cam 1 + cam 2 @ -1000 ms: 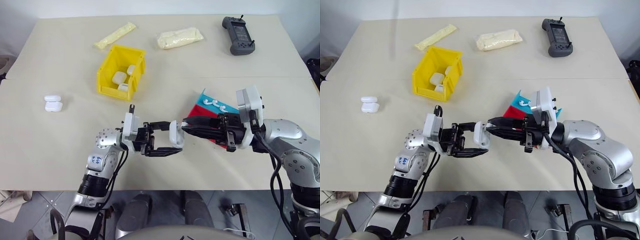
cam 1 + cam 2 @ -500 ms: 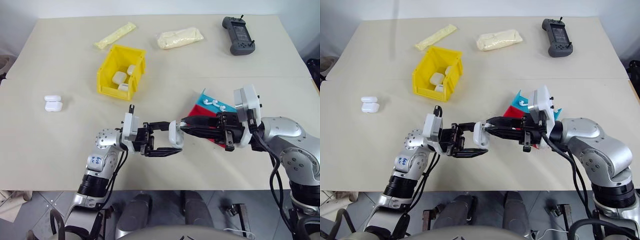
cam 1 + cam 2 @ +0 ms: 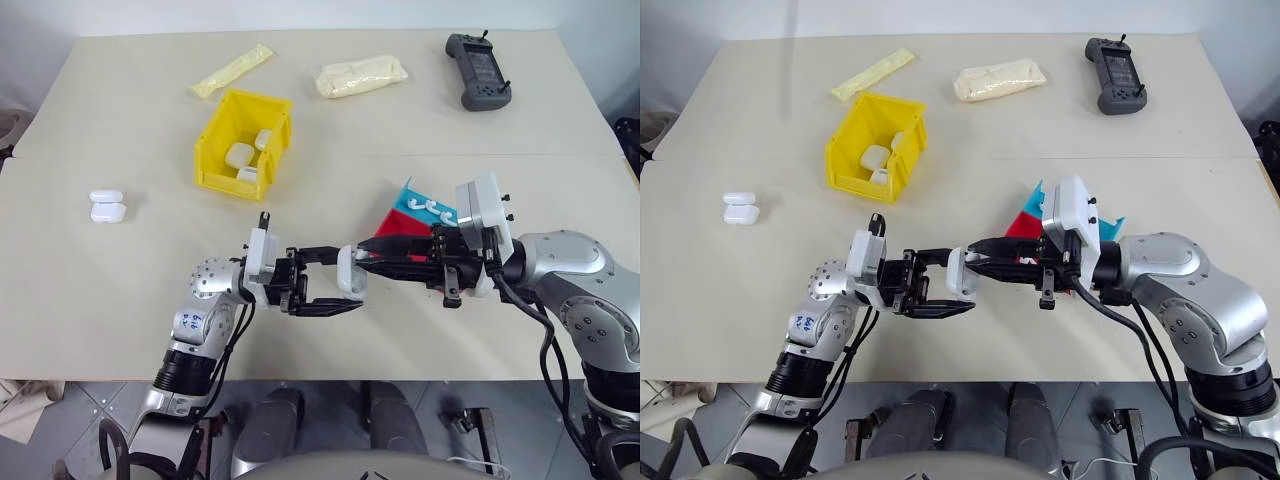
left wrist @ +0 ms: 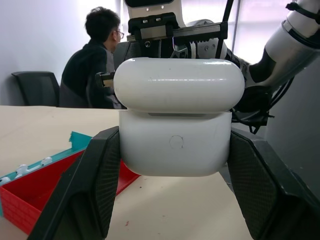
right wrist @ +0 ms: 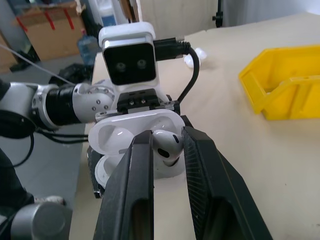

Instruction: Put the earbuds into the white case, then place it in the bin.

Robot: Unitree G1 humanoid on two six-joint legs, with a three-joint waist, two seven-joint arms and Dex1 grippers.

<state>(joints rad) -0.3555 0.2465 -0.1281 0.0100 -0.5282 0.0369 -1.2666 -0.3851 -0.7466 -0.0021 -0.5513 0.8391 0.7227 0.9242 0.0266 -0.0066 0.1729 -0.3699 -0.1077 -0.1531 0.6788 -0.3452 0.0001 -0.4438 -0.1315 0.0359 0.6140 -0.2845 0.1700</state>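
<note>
Jaws of the left gripper (image 3: 335, 280) squeeze the white case (image 4: 176, 117), lid up, above the surface (image 3: 120, 290). Right gripper (image 5: 167, 150) pinches an earbud (image 5: 165, 145) in narrow jaws, right at the case's open top.

No text or label (on anything) is legible.

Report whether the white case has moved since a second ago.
No. The white case sits where it was, at the same offset below and right of the yellow bin.
</note>
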